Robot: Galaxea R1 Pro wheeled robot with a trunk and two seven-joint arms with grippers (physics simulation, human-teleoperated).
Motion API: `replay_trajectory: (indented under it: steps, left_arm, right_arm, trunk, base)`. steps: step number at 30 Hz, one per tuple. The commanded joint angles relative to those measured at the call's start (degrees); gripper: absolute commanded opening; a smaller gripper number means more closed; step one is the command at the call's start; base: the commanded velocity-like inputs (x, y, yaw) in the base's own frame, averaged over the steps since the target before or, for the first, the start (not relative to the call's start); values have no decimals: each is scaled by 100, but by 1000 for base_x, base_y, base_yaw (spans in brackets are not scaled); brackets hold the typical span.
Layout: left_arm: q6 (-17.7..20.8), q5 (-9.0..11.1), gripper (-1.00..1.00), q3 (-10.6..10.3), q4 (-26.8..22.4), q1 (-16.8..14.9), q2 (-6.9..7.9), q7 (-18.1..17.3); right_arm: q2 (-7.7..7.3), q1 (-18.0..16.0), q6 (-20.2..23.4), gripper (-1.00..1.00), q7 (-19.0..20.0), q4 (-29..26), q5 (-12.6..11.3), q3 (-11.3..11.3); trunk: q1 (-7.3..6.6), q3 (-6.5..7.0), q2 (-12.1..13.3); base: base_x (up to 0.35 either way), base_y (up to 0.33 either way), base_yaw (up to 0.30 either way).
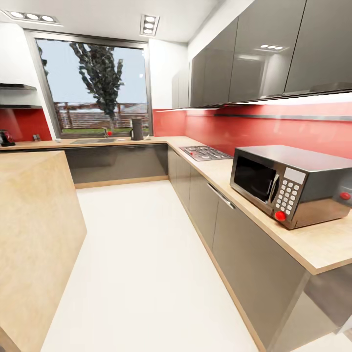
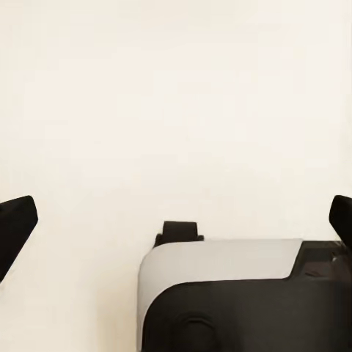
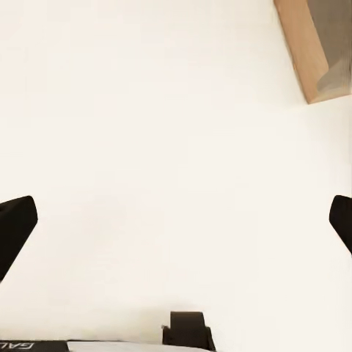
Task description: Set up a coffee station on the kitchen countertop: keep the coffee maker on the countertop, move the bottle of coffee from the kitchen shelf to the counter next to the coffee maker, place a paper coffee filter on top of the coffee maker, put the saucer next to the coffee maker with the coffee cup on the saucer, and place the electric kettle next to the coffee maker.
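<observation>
- Head view: the robot stands in an aisle of pale floor (image 1: pixel 146 274), with the long light beige wood-grain kitchen countertop (image 1: pixel 215 171) running up the right side of the frame over glossy dark grey cabinet fronts, then turning along the far wall under the window (image 1: pixel 93 88).
- On that counter sit a silver microwave with red knobs (image 1: pixel 288 186) at centre right and a flat hob (image 1: pixel 204 153) beyond it.
- A dark cylindrical object (image 1: pixel 137 129) stands by the window, above centre. It is too small to tell whether it is a task item.
- Dark grey wall slabs at the upper left edge look like the kitchen shelf (image 1: pixel 17 87). No bottle can be made out there.
- Left wrist view: the left gripper (image 2: pixel 176 220) hangs released over bare floor, black fingertips (image 2: pixel 15 224) wide apart, with part of the robot's grey and black body below it.
- Right wrist view: the right gripper (image 3: pixel 176 220) is likewise spread and holding nothing, with a counter corner (image 3: pixel 301 51) at upper right.
- My judgement: this is a travel step. Drive down the aisle centred, arms tucked, keeping clear of the beige block (image 1: pixel 34 230) at lower left, and turn toward the shelf early.
</observation>
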Motion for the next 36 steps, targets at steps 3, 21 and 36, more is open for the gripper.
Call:
replay_trajectory:
  steps: [3, 21, 36]
  left_arm:
    - [-8, 2, 100, 4, -299, 3, 10, -1]
    - [-7, -10, 100, 17, -675, 2, 22, -3]
    - [-8, -10, 100, 0, -673, 3, 22, -2]
  right_arm:
    - [1, -10, -18, 100, -1, -194, 2, 6]
    - [6, -10, -18, 100, -1, -413, 0, 19]
    - [6, -9, -17, 100, 2, -402, 11, 33]
  trunk:
    - [0, -5, -3]
    - [0, -5, -3]
    - [0, -5, -3]
  base:
    - [0, 0, 0]
    - [0, 0, 63]
    - [127, -20, 165]
